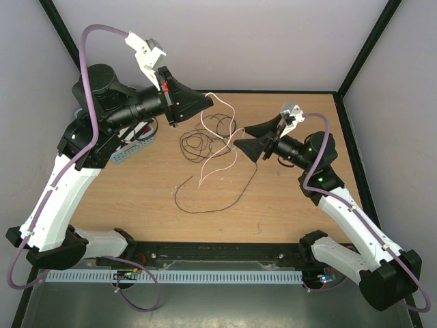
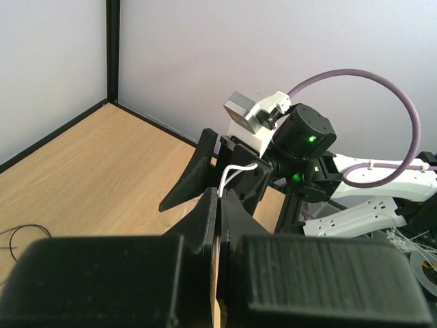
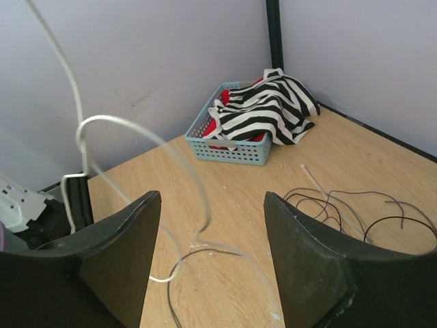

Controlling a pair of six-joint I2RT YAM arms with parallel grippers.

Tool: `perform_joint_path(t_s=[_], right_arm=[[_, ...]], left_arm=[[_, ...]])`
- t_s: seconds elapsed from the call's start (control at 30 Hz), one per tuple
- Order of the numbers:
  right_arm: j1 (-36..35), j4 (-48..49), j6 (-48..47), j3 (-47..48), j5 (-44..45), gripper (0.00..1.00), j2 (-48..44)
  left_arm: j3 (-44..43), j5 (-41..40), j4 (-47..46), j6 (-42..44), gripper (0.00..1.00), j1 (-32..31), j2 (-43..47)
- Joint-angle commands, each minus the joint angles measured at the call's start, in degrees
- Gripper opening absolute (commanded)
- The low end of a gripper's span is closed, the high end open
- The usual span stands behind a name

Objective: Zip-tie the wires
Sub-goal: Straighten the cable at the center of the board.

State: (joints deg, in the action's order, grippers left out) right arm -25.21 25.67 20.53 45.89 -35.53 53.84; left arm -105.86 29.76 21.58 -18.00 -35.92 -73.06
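The wires (image 1: pixel 205 145) lie as a loose tangle of thin dark and pale strands in the middle of the table. My left gripper (image 1: pixel 210 102) hangs above their far side, shut on a pale strand (image 2: pixel 233 173) that comes out of its closed tips (image 2: pixel 222 195). From there the strand droops down into the tangle. My right gripper (image 1: pixel 240 139) stands open just right of the tangle, facing the left gripper. In the right wrist view its jaws (image 3: pixel 212 198) are wide apart, with the pale strand (image 3: pixel 116 121) looping in front of them and dark wires (image 3: pixel 355 205) on the table to the right.
A light blue basket (image 3: pixel 235 152) (image 1: pixel 133 147) holding a black-and-white striped cloth (image 3: pixel 270 106) stands at the back left, partly under my left arm. A thin pale strip (image 3: pixel 313 179) lies by the dark wires. Black frame posts and grey walls enclose the table.
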Motion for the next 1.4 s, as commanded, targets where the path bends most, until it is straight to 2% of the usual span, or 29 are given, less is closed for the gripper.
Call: perform_joint_path(t_s=[0.0,0.23,0.27,0.33,0.47,0.53,0.63,0.73,0.83,0.9,1.07,1.17,1.37], right_arm=[[-0.2,2.1,-1.1,1.2,2.7,0.7,0.0],[-0.2,2.5,-0.1,1.1,2.5,0.59,0.6],[-0.3,3.0,0.4,1.1,1.8,0.55,1.0],[-0.4,4.4,1.4,0.8,0.8,0.44,1.7],[-0.5,2.7,0.3,0.3,2.6,0.09,2.1],[-0.5,-2.9,-2.7,1.0,7.3,0.01,1.2],[-0.3,-12.9,-6.6,2.3,19.1,0.0,-1.0],[0.5,-19.5,-8.8,3.2,27.9,0.0,-2.3],[1.6,-26.3,-9.5,5.0,39.0,0.0,-1.7],[4.0,-30.6,-9.4,6.5,47.0,0.0,-0.6],[11.6,-38.2,-11.8,11.0,60.1,0.0,4.6],[14.8,-40.0,-13.1,12.7,65.8,0.0,7.4],[20.5,-40.6,-14.8,11.5,69.2,0.0,9.4]], left_arm=[[0.6,0.0,-1.7,-0.4,0.0,0.2,0.9],[0.5,1.0,-1.9,-1.0,0.0,0.2,0.8],[0.5,1.0,-1.9,-1.0,0.0,0.2,0.8],[0.5,1.0,-1.9,-0.9,0.0,0.2,0.9],[1.6,-0.1,-1.7,0.3,0.0,0.2,2.2],[3.4,-2.6,-0.5,1.5,0.0,1.0,3.7],[9.6,-3.4,0.1,-1.1,0.0,7.4,7.2],[15.9,0.7,0.0,-6.1,0.0,18.3,10.3],[22.1,3.1,0.0,-7.6,0.0,26.2,12.9],[26.2,4.8,0.1,-9.1,0.0,31.3,14.3],[38.3,7.5,0.1,-10.8,0.0,42.5,15.5],[45.5,7.2,0.0,-10.1,0.0,46.6,15.0],[56.6,8.8,-2.2,-10.2,0.0,47.3,13.8]])
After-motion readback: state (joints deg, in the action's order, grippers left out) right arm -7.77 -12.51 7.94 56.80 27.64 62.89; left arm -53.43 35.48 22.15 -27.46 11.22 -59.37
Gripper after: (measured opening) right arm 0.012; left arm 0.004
